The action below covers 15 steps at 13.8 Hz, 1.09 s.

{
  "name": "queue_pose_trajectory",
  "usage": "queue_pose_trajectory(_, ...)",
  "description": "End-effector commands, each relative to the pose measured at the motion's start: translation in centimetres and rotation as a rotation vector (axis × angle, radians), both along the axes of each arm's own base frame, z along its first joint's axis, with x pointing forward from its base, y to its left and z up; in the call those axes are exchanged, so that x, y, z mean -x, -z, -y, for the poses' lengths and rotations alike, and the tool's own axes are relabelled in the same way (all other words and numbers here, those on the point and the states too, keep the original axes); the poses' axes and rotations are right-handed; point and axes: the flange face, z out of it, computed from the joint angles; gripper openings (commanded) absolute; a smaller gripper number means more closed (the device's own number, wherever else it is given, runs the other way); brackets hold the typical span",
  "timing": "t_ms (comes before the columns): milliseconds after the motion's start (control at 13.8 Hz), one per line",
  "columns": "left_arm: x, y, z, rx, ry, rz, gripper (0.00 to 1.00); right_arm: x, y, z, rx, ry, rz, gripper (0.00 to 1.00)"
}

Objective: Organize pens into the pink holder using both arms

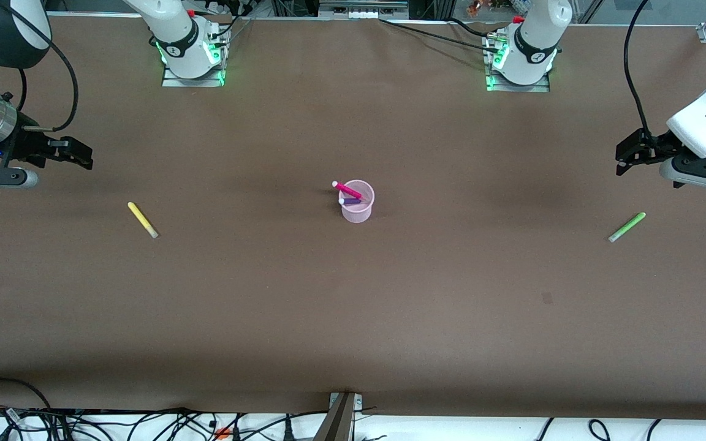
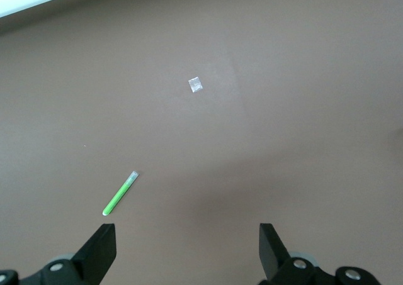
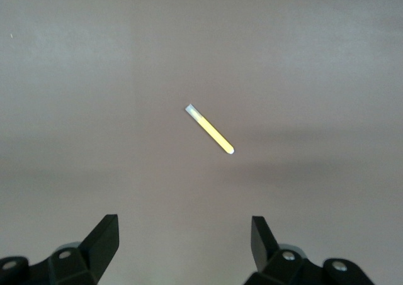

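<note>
The pink holder (image 1: 357,202) stands at the table's middle with the magenta-pink pen (image 1: 347,190) and the dark purple pen (image 1: 350,201) in it, leaning out over the rim. The yellow pen (image 1: 143,220) lies on the table toward the right arm's end; it also shows in the right wrist view (image 3: 210,129). The light green pen (image 1: 627,227) lies toward the left arm's end; it also shows in the left wrist view (image 2: 119,193). My right gripper (image 1: 80,154) is open and empty, up over the table by the yellow pen. My left gripper (image 1: 624,158) is open and empty, above the table by the green pen.
A small pale scrap (image 2: 195,84) lies on the brown table in the left wrist view. The two arm bases (image 1: 192,58) (image 1: 520,61), lit green, stand along the table's edge farthest from the front camera. Cables (image 1: 144,422) run below the nearest edge.
</note>
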Motion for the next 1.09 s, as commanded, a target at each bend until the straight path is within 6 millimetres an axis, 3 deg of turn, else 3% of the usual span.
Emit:
queue_pose_trajectory(0,0.4,-0.7,0.1,-0.016,-0.001,0.007,1.0,0.5,-0.5,-1.3,-0.07,0.055,0.029,0.98)
queue_pose_trajectory(291,0.4,-0.7,0.1,-0.016,-0.003,0.005,1.0,-0.2,-2.4,-1.3,-0.157,0.079,0.03,0.99)
queue_pose_trajectory(1018,0.4,-0.8,0.4,-0.015,0.0,0.009,1.0,0.5,-2.2,-1.3,-0.14,0.056,-0.022,0.99)
